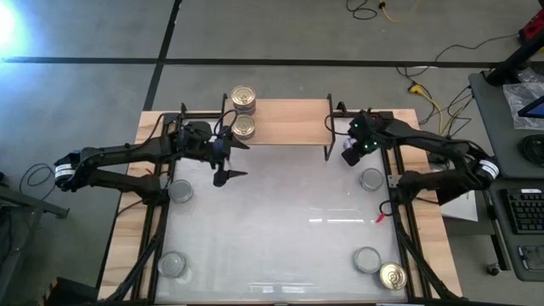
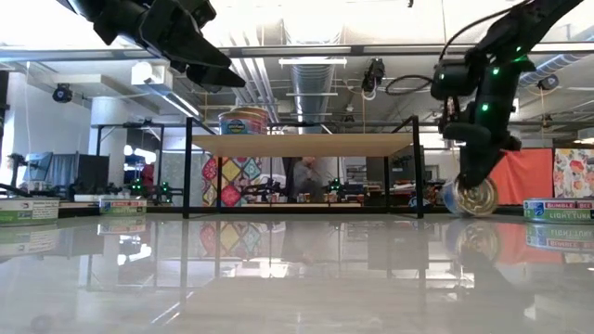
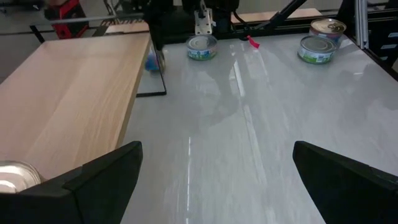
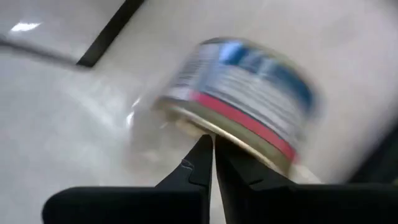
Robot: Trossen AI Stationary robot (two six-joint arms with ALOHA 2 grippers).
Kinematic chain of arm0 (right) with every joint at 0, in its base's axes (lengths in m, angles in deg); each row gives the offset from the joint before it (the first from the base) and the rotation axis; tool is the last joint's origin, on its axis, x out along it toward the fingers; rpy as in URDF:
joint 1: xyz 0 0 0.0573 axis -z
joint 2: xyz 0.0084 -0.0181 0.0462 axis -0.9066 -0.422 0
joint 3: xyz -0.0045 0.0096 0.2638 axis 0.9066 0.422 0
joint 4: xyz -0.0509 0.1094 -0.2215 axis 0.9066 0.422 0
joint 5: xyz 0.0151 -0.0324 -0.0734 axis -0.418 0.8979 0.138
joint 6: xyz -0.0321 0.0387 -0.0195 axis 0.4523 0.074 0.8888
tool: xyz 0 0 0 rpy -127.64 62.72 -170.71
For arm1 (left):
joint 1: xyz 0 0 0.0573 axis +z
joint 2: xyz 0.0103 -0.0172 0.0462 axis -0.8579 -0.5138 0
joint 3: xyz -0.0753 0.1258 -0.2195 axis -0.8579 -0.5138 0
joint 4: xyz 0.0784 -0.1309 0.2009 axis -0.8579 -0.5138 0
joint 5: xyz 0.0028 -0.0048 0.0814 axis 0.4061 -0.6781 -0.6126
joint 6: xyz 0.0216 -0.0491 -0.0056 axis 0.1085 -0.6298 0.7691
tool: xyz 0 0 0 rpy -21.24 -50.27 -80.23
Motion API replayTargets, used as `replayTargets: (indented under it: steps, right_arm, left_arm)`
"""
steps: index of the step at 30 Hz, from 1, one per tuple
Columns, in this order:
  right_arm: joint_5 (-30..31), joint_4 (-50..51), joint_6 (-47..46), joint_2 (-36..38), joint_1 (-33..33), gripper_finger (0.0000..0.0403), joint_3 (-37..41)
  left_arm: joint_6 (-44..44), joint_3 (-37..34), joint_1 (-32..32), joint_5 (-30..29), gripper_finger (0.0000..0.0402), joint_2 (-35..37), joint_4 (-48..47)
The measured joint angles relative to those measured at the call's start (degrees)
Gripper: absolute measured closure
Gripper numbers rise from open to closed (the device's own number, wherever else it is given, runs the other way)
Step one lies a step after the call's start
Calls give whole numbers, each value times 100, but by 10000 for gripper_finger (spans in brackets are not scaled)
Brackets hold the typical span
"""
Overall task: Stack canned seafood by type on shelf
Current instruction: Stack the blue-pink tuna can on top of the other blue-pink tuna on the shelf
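Your left gripper [image 1: 228, 172] hangs spread wide and empty just in front of the shelf [image 1: 289, 124], whose left end carries gold-lidded tins [image 1: 243, 99]. The low view shows the tilted tin [image 2: 471, 198] under your right gripper [image 2: 471, 182]; its fingers are clenched together, touching the tin's rim.

White tabletop [image 1: 280, 246] has the little wooden shelf [image 1: 289, 123] at the back with two gold-lidded tins [image 1: 243, 99] on it, plus six tins [image 1: 180, 191] scattered around.
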Motion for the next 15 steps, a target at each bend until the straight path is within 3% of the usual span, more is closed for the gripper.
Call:
replayTargets:
  steps: [4,10,15]
  right_arm:
    - [577,-140,-15,318,-115,390,-22]
    - [599,-189,-1,319,-119,390,-24]
    - [590,-843,34,-14,-119,390,-24]
  left_arm:
    - [-3,0,0,0,2,0,48]
    - [-15,0,0,0,2,0,50]
    - [-17,0,0,0,2,0,50]
